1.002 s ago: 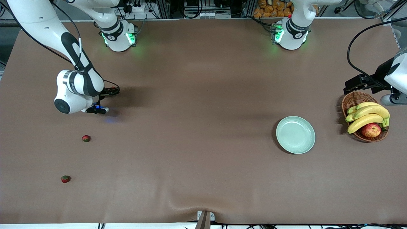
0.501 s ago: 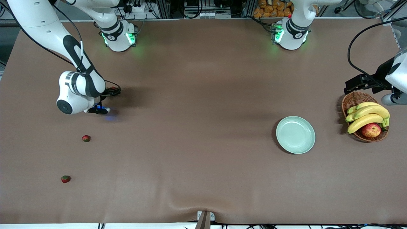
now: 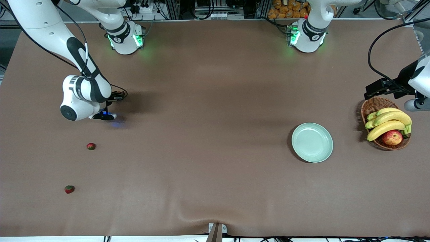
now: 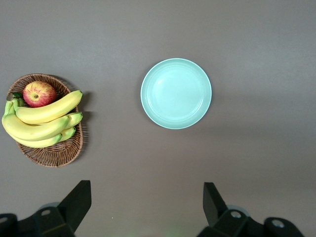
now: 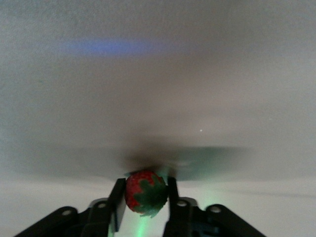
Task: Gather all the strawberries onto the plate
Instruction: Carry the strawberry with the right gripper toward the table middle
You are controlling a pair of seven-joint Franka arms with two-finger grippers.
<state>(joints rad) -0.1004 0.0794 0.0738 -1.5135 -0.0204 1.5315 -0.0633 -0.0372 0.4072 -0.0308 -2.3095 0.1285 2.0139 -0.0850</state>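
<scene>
While one strawberry (image 5: 144, 192) sits clamped between the two fingers (image 5: 117, 203) of the right hand (image 3: 112, 106), low over the worktop (image 3: 208, 101) near the right arm's end, the other two berries lie loose on the brown surface. Of these, one berry (image 3: 90, 146) rests nearer the front camera than the right hand, and the last berry (image 3: 69, 189) lies nearer the camera again, well apart from the first. The plate (image 3: 312, 142) stands bare toward the left arm's end of the worktop, well apart from all three berries. Just beside the plate, closer to that end, a wicker basket (image 3: 376, 106) holds bananas (image 3: 388, 122) and an apple (image 3: 392, 137).

The left hand (image 4: 147, 207) waits, fingers apart, high above the plate and basket; in the front view it shows at the frame's edge over the basket.

The step in hand appears to be the grasp of the first berry, with no berry yet delivered. The next move likely calls for a lift clear of the worktop, a long carry toward the plate, and a release inside its rim; a light grip seems wise, since the fruit is small and round.
</scene>
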